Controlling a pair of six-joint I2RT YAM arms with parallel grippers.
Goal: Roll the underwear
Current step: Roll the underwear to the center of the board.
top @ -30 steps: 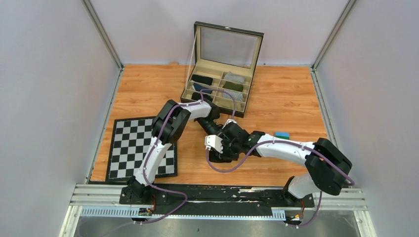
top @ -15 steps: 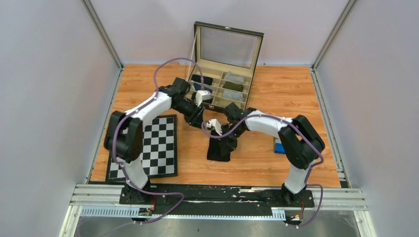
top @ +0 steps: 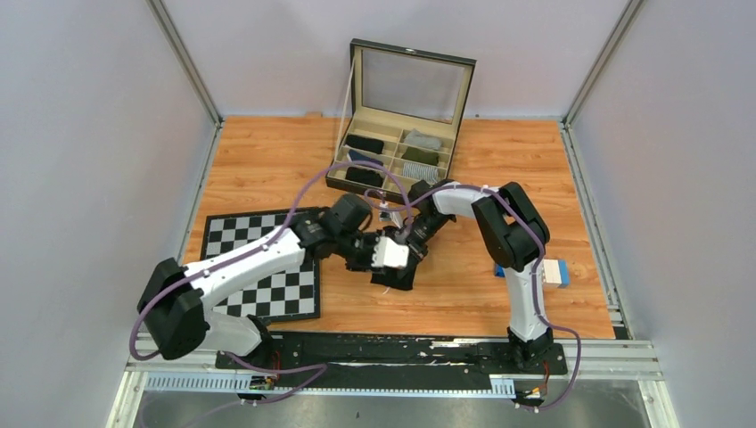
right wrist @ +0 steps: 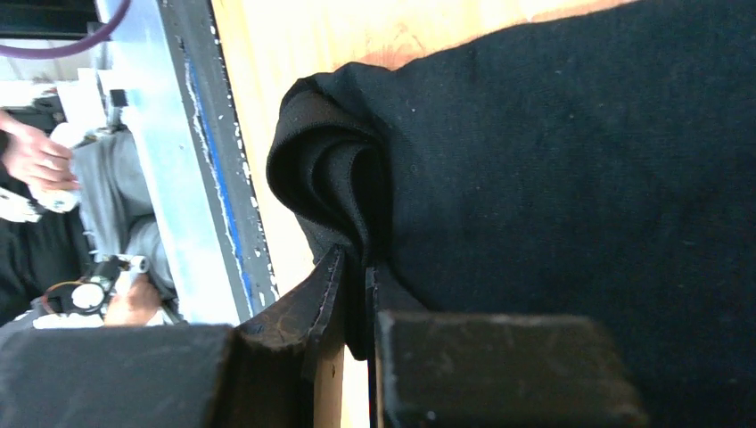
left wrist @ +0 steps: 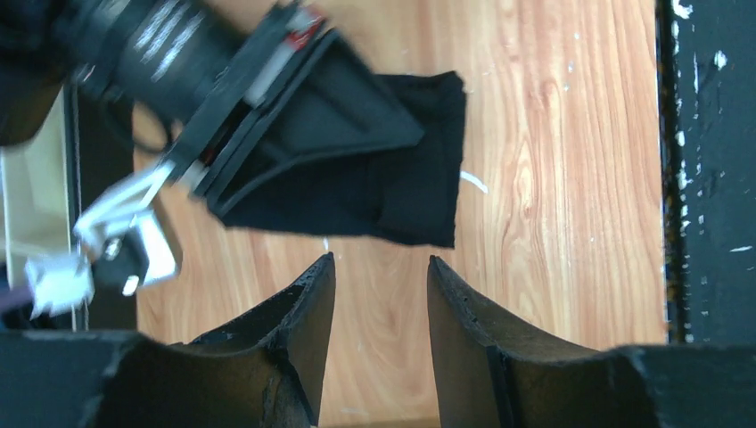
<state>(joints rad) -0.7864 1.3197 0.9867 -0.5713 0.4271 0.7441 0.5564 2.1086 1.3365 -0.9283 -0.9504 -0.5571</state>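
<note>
Underwear [top: 403,278], a piece of black cloth, is lying on the wooden table [top: 267,169] in front of the two arm bases. It is sitting a little to the right of the checkerboard mat [top: 234,232] and well short of the open compartment box [top: 414,85].

The right gripper [right wrist: 357,263] is pinching it. In the right wrist view the two fingers are pressing together on a bunched, folded-over edge of the cloth. A few layers are curling into a loose roll just ahead of the fingertips, while the rest of the garment is spreading out flat toward the right of the frame.

The left gripper [left wrist: 379,267] is hovering with its jaws apart and nothing between them. In the left wrist view bare wood is showing in the gap, and the near edge of the underwear is lying just beyond the fingertips without touching them. In that same view the right gripper is sitting over the upper left part of the cloth, while the right-hand part is lying uncovered on the wood.

From above, both grippers are meeting over the garment. The left arm is reaching in from the left across the mat's corner, and the right arm is folding in from the right. A blue-and-white block [top: 554,272] is resting beside the right arm, well apart from the cloth.
</note>
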